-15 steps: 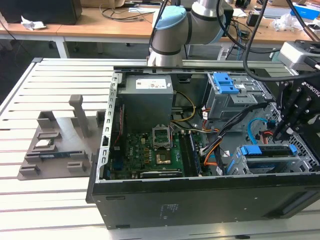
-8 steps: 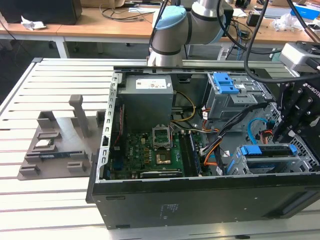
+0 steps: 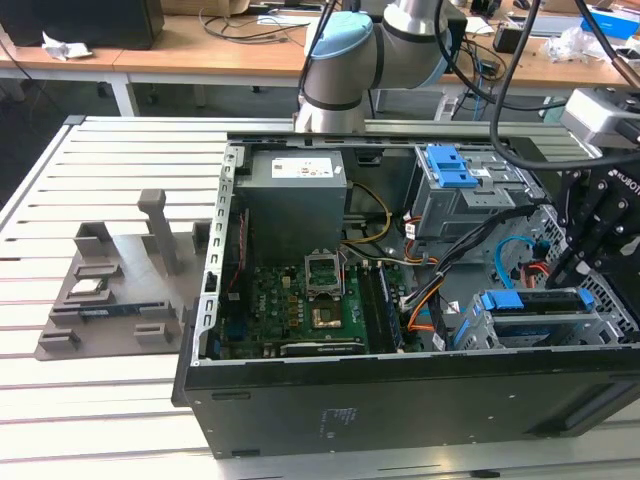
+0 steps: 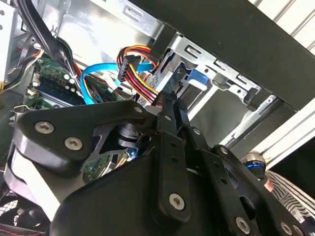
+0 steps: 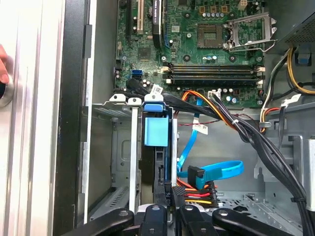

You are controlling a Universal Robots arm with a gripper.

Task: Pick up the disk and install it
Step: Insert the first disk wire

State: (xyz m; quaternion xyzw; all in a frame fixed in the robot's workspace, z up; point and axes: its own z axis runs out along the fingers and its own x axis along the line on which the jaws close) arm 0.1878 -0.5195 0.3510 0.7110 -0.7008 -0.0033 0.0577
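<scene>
The disk (image 3: 530, 301) stands on edge in the metal drive cage (image 3: 560, 328) at the front right corner of the open computer case, its blue frame uppermost. In the first wrist view the disk's blue frame (image 5: 157, 130) sits between the cage's metal struts (image 5: 133, 147), and its dark edge runs back to my gripper (image 5: 170, 209). The two black fingers flank that edge closely. In the second wrist view the gripper (image 4: 176, 105) points at the disk's blue end (image 4: 197, 78) in the cage. In the exterior view the gripper (image 3: 565, 270) hangs just right of the cage.
The grey power supply box (image 3: 297, 195) and a blue ribbed latch (image 3: 450, 168) sit at the back of the case. Blue data cables (image 5: 216, 172) and coloured power leads (image 5: 197, 196) lie beside the cage. A grey fixture (image 3: 120, 290) lies on the slatted table. A fingertip (image 5: 2, 64) shows at the table's edge.
</scene>
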